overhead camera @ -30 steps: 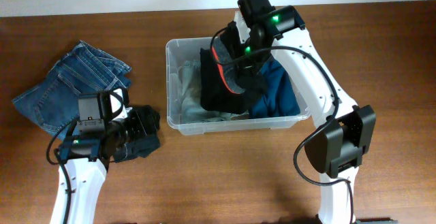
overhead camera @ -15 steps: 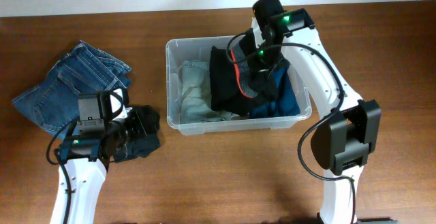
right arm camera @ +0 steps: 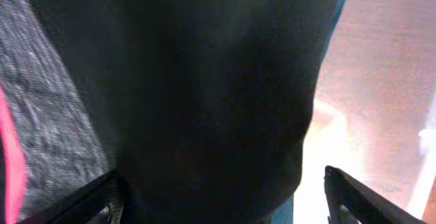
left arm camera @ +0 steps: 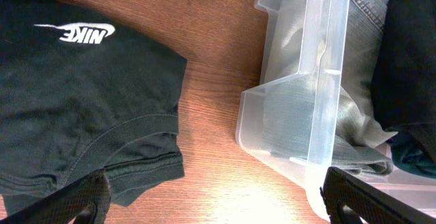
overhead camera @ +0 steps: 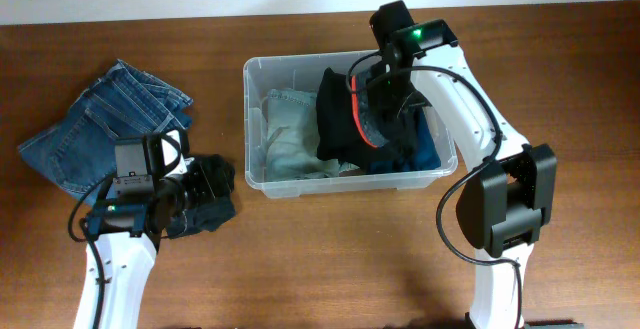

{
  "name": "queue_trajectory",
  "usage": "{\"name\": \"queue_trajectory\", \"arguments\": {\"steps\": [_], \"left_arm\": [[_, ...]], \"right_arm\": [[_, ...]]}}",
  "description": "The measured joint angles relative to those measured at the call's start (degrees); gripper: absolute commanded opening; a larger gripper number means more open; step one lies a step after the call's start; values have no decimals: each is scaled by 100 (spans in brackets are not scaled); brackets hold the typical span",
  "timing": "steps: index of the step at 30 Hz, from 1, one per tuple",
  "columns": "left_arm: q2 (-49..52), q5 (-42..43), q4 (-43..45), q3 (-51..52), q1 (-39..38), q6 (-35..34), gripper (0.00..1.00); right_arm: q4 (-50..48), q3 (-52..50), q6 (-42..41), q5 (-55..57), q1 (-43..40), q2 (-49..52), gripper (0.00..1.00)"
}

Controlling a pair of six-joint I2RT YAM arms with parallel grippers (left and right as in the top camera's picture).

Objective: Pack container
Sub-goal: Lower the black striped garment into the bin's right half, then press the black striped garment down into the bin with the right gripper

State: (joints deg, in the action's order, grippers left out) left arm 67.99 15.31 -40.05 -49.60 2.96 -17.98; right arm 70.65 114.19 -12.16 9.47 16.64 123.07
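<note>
Two grippers, both with jaws spread wide: right gripper (right arm camera: 221, 197) hangs over the black garment (overhead camera: 338, 119) inside the container (overhead camera: 252, 109) on the table (overhead camera: 330, 259), left gripper (left arm camera: 219, 200) hovers just left of the container above a black shirt (left arm camera: 75, 101).

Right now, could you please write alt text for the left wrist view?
The open left gripper hangs above a wooden table, between a black Nike T-shirt at frame left and a clear plastic container of clothes at frame right.

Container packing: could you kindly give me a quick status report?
Left gripper open above black Nike shirt on table. Right gripper open over black garment in container. Jeans outside.
</note>
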Motion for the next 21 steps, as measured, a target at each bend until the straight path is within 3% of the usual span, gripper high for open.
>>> {"name": "queue_trajectory", "arguments": {"steps": [8, 12, 14, 15, 16, 17, 21], "left_arm": [[0, 2, 0, 0, 0, 0, 99], [0, 2, 0, 0, 0, 0, 99], [0, 2, 0, 0, 0, 0, 99], [0, 2, 0, 0, 0, 0, 99], [0, 2, -2, 0, 0, 0, 99], [0, 2, 0, 0, 0, 0, 99], [0, 2, -2, 0, 0, 0, 99]], "right_arm": [[166, 273, 15, 42, -2, -2, 85], [297, 474, 17, 33, -2, -66, 79], [374, 507, 39, 17, -2, -122, 58], [433, 520, 44, 13, -2, -142, 26], [481, 529, 17, -4, -2, -155, 9], [514, 529, 20, -17, -2, -164, 4], [494, 479, 9, -177, -2, -173, 4]]}}
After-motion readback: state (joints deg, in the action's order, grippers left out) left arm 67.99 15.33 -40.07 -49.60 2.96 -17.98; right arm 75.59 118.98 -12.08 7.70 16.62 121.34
